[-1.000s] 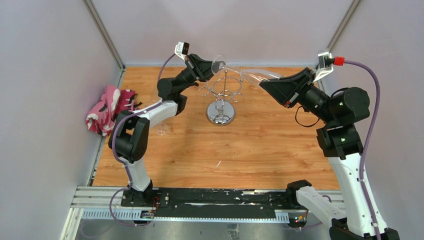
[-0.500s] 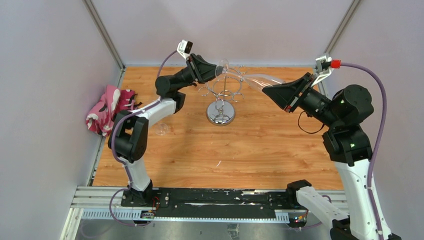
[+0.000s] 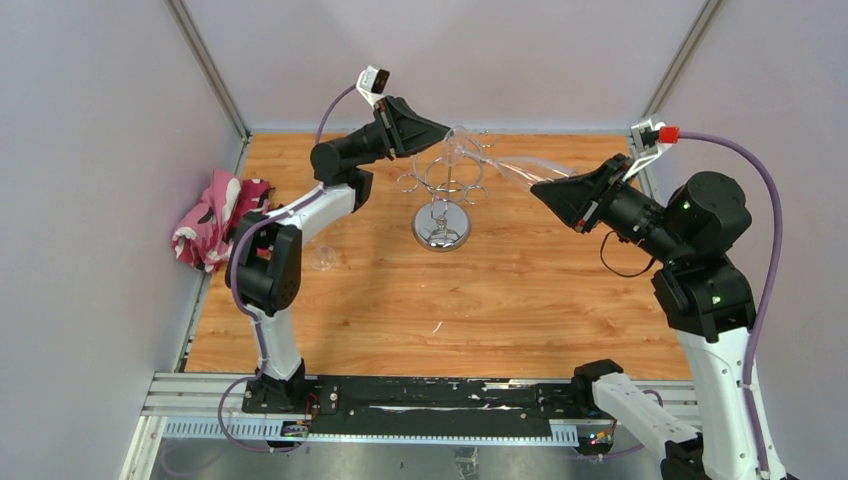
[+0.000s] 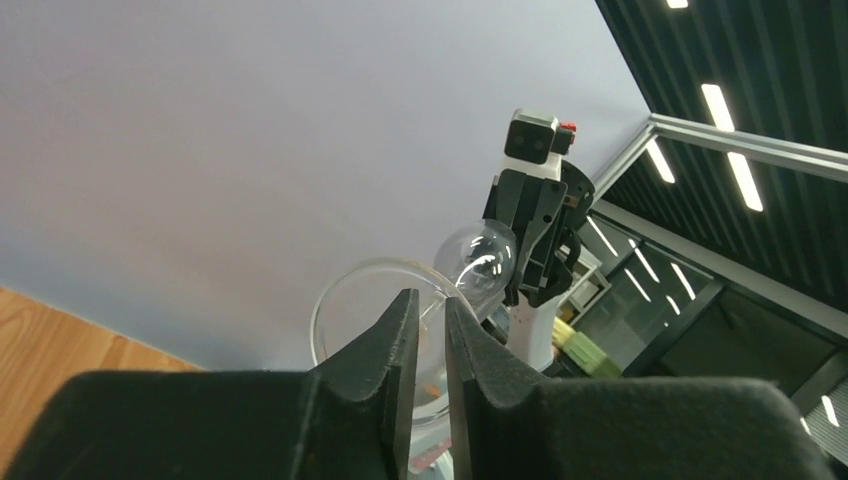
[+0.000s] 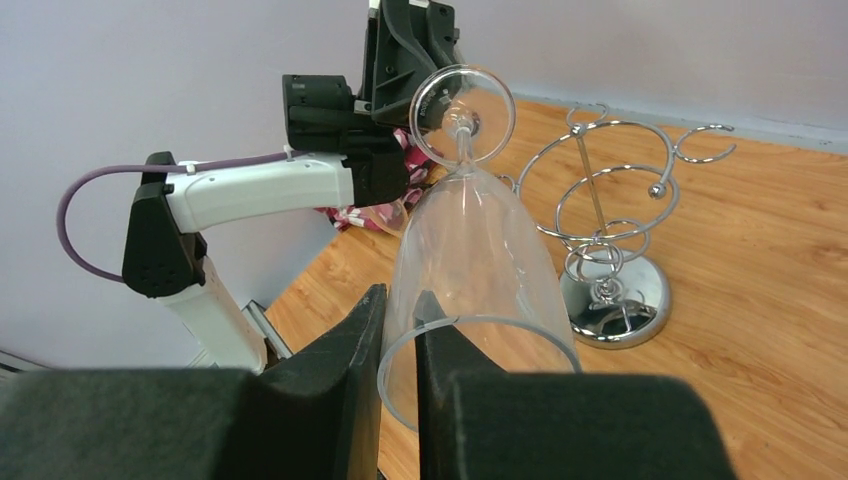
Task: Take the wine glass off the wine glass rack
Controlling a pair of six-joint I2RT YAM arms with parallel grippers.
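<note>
Only right hand (image 3: 536,188) clamps one wine glass (image 5: 470,250) beside one rack (image 5: 618,295).

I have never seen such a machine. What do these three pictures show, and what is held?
It is a robot: a left arm and a right arm, bolted at the near edge of a table. One picture looks down from above; the other two come from cameras on the left and right wrists. On the table are a chrome wine glass rack and, at the left, a pink cloth. The right arm holds one wine glass in the air: the left tool is at its foot, fingers slightly apart, the right tool pinches the bowl's rim.
</note>
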